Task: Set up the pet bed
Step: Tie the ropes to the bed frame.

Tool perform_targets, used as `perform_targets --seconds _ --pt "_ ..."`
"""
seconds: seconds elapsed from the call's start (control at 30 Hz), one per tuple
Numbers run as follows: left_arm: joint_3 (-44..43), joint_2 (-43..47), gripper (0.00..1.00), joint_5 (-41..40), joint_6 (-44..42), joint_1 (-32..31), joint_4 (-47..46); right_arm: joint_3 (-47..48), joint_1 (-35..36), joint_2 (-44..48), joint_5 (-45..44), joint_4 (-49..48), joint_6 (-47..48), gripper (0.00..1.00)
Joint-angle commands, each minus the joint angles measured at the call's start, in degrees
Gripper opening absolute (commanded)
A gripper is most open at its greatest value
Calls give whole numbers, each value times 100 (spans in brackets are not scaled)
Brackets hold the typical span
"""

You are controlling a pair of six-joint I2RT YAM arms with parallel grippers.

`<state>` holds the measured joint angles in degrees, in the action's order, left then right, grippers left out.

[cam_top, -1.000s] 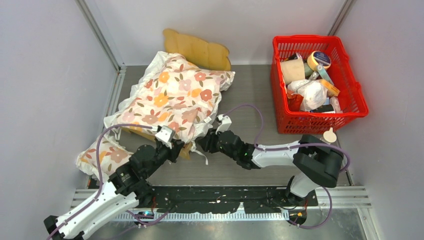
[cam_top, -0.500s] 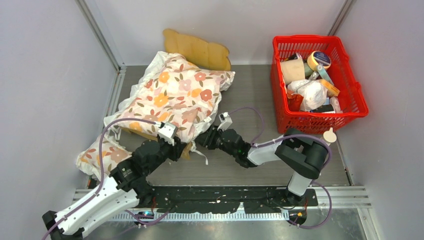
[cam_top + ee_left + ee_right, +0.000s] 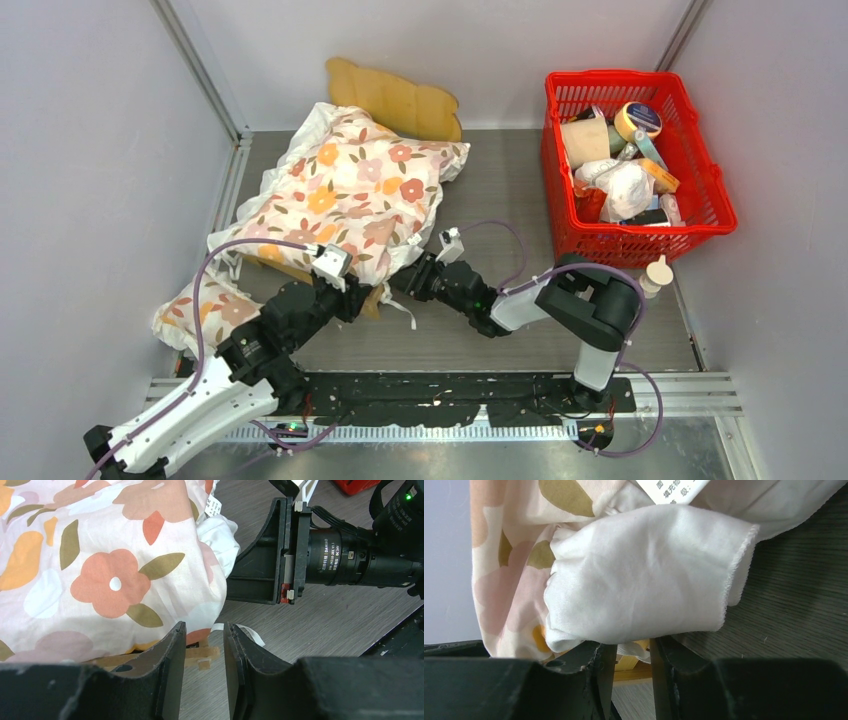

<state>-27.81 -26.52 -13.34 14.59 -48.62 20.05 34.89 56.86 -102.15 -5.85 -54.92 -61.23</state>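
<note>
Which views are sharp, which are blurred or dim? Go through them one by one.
Top external: even, soft light, faint shadows, floral cushion and red basket sharp. Left wrist: cushion print crisp, the left gripper's fingers a dark, soft mass at the bottom edge. Right wrist: white fabric flap dominates the frame, weave visible; the right gripper's fingers dark, nearly featureless.

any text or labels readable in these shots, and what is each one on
"DAMIAO", beside a model line starting "DM-4310": on the black motor housing of the right arm, in the left wrist view; the rest of that print is too small to read.
"填充物", partly cropped: on the white sewn tag of the floral cushion.
Packages in the red basket: labels too small to read.
</note>
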Motion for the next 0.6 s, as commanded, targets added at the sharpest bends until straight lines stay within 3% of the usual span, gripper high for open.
perform_targets --seconds 0.0,0.27,0.43,0.57 --pt "11 -54 37 -63 24 -16 -132 49 11 -150 -34 -740 -338 35" --pt "12 -28 37 -62 53 -16 -119 52 8 -619 56 -1509 -715 34" --pt "67 54 37 -107 57 -16 -87 -93 9 -650 -107 -1856 -708 14" --pt "81 78 37 -107 69 -16 -78 -79 8 -772 -88 -2146 -763 6"
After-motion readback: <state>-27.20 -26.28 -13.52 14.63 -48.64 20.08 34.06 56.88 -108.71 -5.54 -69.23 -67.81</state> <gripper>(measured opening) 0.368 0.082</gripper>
